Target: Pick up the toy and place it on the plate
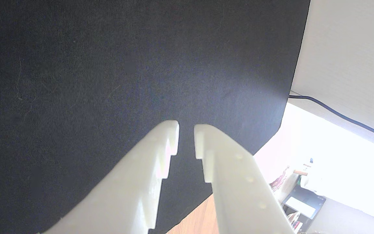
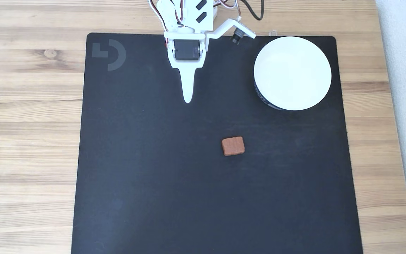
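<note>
In the wrist view the gripper has its jaws a narrow gap apart, nothing between them, over the black mat. In the fixed view the toy lies flat mid-mat (ridged face up), well apart from the gripper and the plate at the mat's upper right

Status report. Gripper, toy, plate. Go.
Gripper empty, jaws slightly apart, over the mat. Toy untouched mid-mat. Plate empty. Nothing between.
</note>
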